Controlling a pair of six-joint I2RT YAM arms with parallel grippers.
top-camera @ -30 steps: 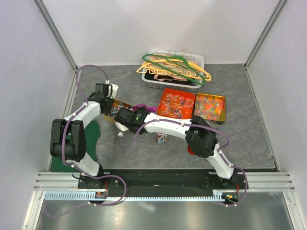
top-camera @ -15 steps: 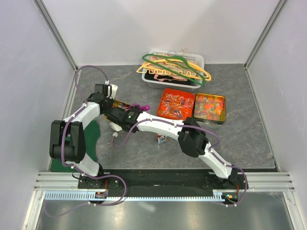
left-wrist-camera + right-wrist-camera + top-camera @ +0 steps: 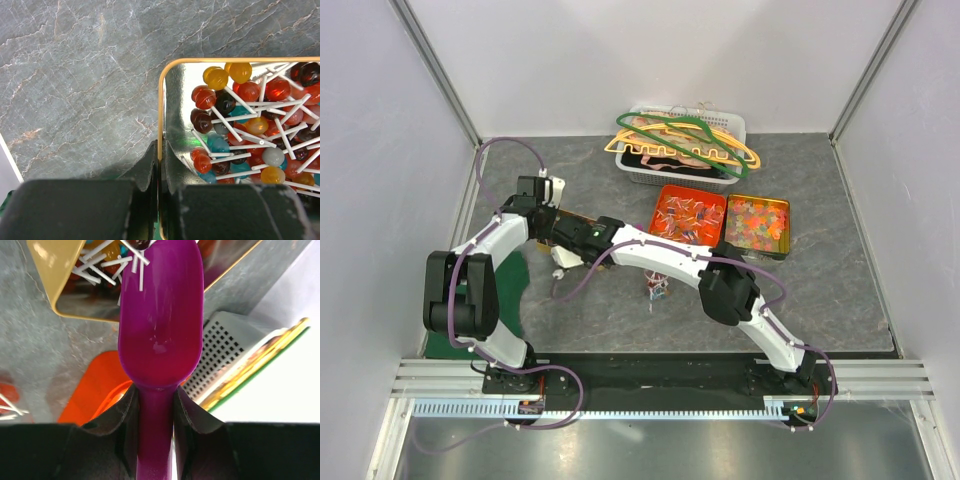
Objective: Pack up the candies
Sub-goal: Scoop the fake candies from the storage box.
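L gripper was pressed shut on the near wall of a gold-rimmed rectangular metal tin, w/ one finger outside the wall & one inside. Just ahead & to its right, inside the tin, lay a heap of round lollipops on white sticks, in red, orange, brown & teal. Grey marbled tabletop ran ahead-left of the fingers.

R gripper pinched the handle of a magenta plastic scoop. The scoop bowl stretched straight ahead of the fingers, its tip over the same tin & sticks.

More lollipops sat in an orange rectangular tray, well apart from both grippers, on the R gripper's side. A small loose cluster of them lay on the tabletop near the R forearm. A white perforated basket w/ plastic coat hangers stood beyond the tray.
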